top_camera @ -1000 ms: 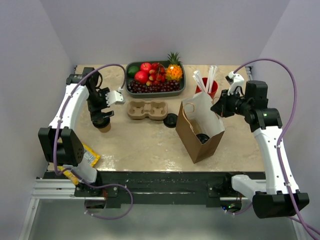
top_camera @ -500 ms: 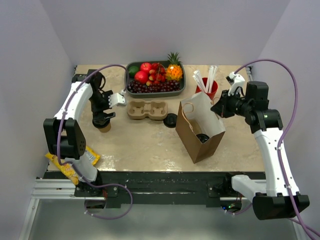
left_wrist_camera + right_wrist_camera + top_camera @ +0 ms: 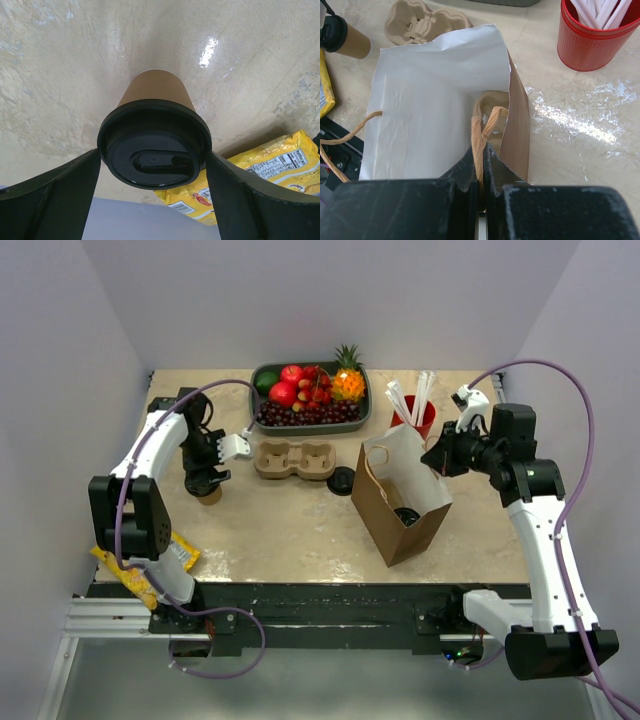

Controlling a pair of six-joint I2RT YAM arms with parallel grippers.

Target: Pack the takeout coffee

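Observation:
The takeout coffee (image 3: pixel 211 494), a kraft-brown cup with a black lid, stands on the table at the left. In the left wrist view its lid (image 3: pixel 154 149) sits between my two fingers, which touch both sides of it. My left gripper (image 3: pixel 206 480) is closing on the cup at the lid. The cup also shows in the right wrist view (image 3: pixel 354 42). My right gripper (image 3: pixel 437 458) is shut on the twisted paper handle (image 3: pixel 481 137) of the brown paper bag (image 3: pixel 400 508) and holds its mouth open; the bag's white inside (image 3: pixel 435 105) faces the camera.
A tan two-hole carrier (image 3: pixel 295 460) lies between cup and bag. A loose black lid (image 3: pixel 342 480) lies left of the bag. A fruit tray (image 3: pixel 262 422) is at the back, with a red cup of straws (image 3: pixel 413 416) behind the bag. A yellow snack packet (image 3: pixel 165 558) lies at the front left.
My left arm has shifted its elbow and wrist while the gripper stayed at the cup and settled lower around it. The right arm and the bag have not moved.

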